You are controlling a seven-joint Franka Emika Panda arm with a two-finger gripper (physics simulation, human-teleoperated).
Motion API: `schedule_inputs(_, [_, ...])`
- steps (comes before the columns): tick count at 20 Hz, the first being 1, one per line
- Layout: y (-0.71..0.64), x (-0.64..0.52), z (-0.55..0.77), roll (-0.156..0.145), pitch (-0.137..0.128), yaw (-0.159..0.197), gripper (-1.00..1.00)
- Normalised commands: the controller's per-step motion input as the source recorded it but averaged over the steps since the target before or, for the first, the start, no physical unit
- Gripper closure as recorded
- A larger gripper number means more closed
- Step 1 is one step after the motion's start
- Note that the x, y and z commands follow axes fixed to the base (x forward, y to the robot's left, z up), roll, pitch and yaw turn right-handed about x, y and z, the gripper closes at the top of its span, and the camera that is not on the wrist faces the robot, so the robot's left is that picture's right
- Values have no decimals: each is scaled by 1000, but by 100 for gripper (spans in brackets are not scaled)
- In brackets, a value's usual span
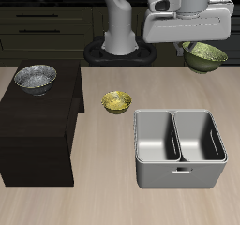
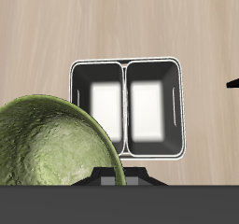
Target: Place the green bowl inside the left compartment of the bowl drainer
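Note:
The green bowl (image 1: 205, 53) hangs tilted in the air, held at its rim by my gripper (image 1: 192, 47), which is shut on it. It is above the table, farther back than the bowl drainer (image 1: 178, 184). The grey drainer has two wells, both with nothing in them. Its left compartment (image 1: 157, 140) lies on the side toward the yellow bowl. The wrist view shows the green bowl's mottled inside (image 2: 47, 144) close up, with the drainer (image 2: 125, 62) and its left compartment (image 2: 150, 111) below and beyond it. My fingertips show there at the bottom, on either side of the bowl's rim.
A yellow-gold speckled bowl (image 1: 116, 101) sits on the table just beyond the drainer's corner. A silver metal bowl (image 1: 35, 77) rests on top of a low dark cabinet (image 1: 37, 135). The robot base (image 1: 119, 43) stands at the back.

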Motion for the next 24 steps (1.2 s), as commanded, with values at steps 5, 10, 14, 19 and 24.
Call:
schedule_inputs(5, [-36,147,-98,-16,-10,0,100])
schedule_inputs(10, [29,60,-158,-11,15,5,100])
schedule_inputs(14, [162,33,-218,34,26,-15,100])
schedule_inputs(19, [25,64,-178,4,9,-4,100])
schedule_inputs(24, [-37,58,-179,-7,19,1,100])
